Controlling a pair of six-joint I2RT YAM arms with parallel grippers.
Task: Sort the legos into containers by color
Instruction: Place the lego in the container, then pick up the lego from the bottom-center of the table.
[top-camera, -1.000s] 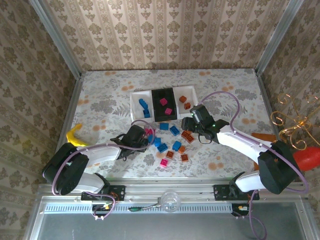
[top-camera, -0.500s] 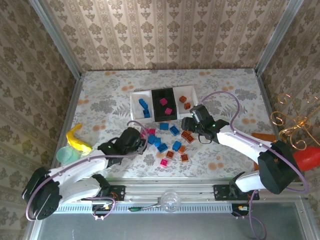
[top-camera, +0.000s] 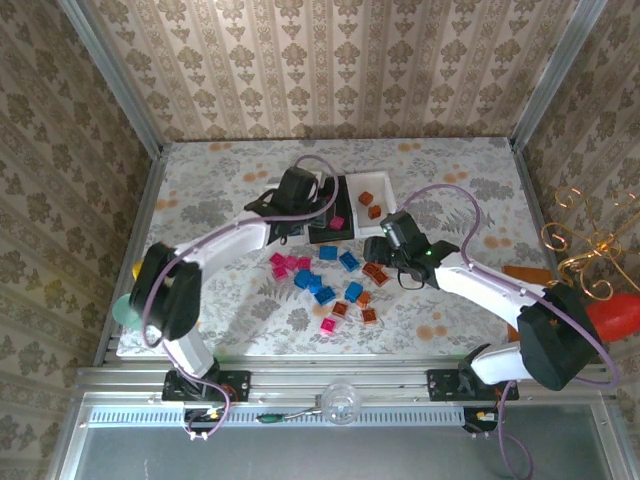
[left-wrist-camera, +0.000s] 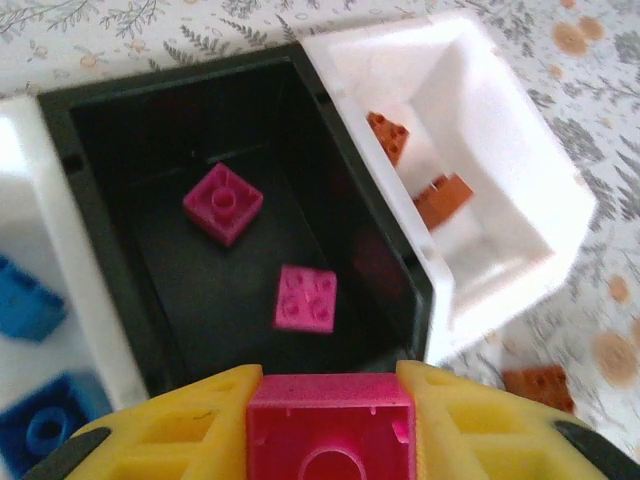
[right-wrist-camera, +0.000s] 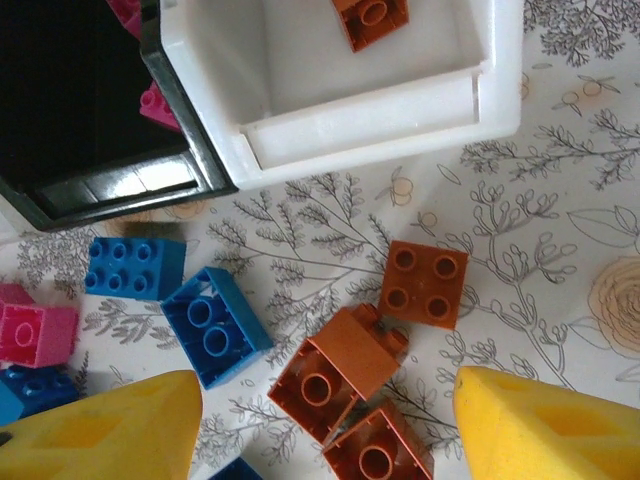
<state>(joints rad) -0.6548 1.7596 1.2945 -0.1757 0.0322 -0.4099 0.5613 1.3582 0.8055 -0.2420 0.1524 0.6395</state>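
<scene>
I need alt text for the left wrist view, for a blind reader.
The left gripper clamps a magenta plastic brick above the black middle tray, where two magenta bricks lie. The white tray on the right holds two orange-brown bricks; the left white tray, blue ones.

The containers are being seen as three open trays joined in a row, a black tray being flanked by two white ones. Two magenta bricks are being kept, one studs-up and one hollow side up, in the black tray, two orange-brown bricks in the right white tray, and two blue bricks in the left white tray. A third magenta brick is being clamped, hollow side showing, by the left gripper at the black tray's near side. Loose blue, magenta and orange-brown legos are being seen scattered on the table just before the trays, three orange-brown ones being clustered together.
</scene>
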